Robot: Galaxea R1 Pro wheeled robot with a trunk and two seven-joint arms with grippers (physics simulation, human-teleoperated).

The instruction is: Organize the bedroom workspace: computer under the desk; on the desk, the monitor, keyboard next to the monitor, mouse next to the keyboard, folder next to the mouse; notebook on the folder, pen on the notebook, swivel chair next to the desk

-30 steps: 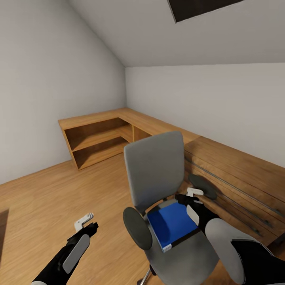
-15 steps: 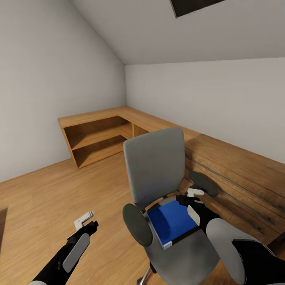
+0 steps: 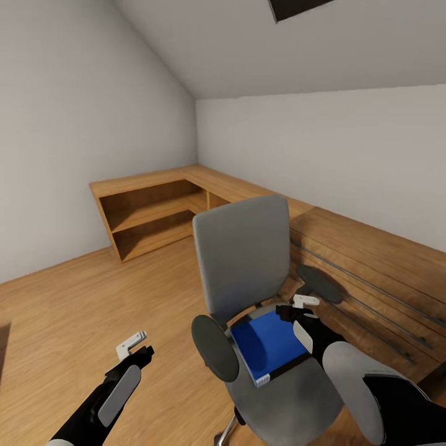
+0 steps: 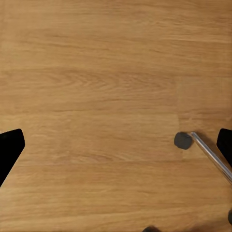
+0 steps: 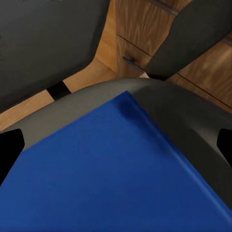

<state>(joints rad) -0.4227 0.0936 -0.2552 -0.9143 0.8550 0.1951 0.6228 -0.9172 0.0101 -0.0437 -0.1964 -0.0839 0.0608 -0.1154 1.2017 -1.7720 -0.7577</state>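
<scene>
Since the job in hand looks like lifting the folder off the chair, here's how it sits:

folder: the folder [image 3: 269, 345] lies flat on the seat of the swivel chair [image 3: 243, 260], one corner pointing toward the backrest, so it's an easy target from above.

right gripper: the right gripper [image 3: 300, 311] hovers over the folder's far corner, just inside the right armrest [image 3: 318, 284]. In the right wrist view its dark fingertips [image 5: 9, 150] sit wide apart at the frame edges with blue between them, so it's spread open and holding nothing. Can't tell whether it touches the cover.

left gripper: the left gripper [image 3: 132, 345] hangs low over bare wood floor [image 3: 74, 310], well apart from the chair, likely just parked. Fingers spread, empty; a castor [image 4: 183, 140] on a chrome leg shows below it.

hidden: chair base mostly cut off. The oak shelving [image 3: 155, 214] and wooden drawers along the walls are the only other furniture in sight, so where the folder goes next is anyone's guess from here.
</scene>
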